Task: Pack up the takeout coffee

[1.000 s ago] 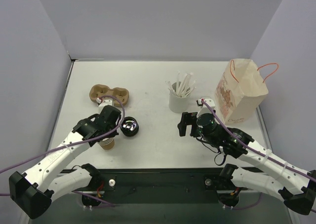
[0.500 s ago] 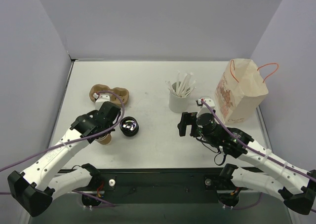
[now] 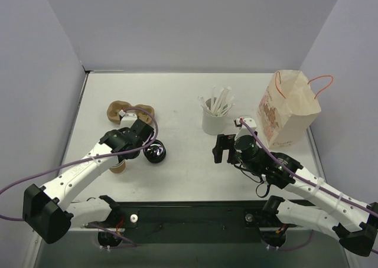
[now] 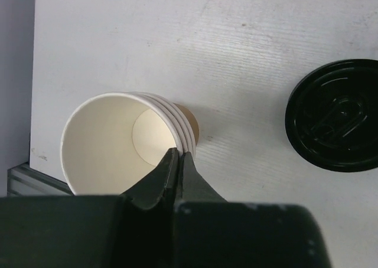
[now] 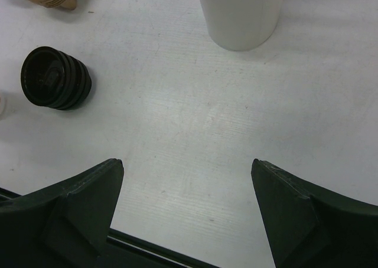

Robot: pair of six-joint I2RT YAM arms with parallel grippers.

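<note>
Lower left of the overhead view: left gripper (image 4: 177, 156) pinched shut on the rim of a stack of lidless paper cups (image 4: 118, 144), one finger inside the top cup, the other outside against the nested rims. Stack tilted, white interior open to the wrist camera, a sliver of tan wall showing at its right. Just beside it to the right, not touching, a stack of black plastic lids (image 4: 336, 123) on the white table (image 3: 177, 97).

Right of centre: right gripper (image 5: 186, 163) over bare tabletop, jaws spread wide and holding nothing. Above it in the frame, a white cup of white stirrers (image 3: 212, 121). At far right, an upright paper bag (image 3: 289, 111) with orange handles. At upper left, above the left gripper, a brown pulp cup carrier (image 3: 130, 110).

Whereabouts of the takeout coffee itself — a lidded kraft cup — not to be told from these views.
</note>
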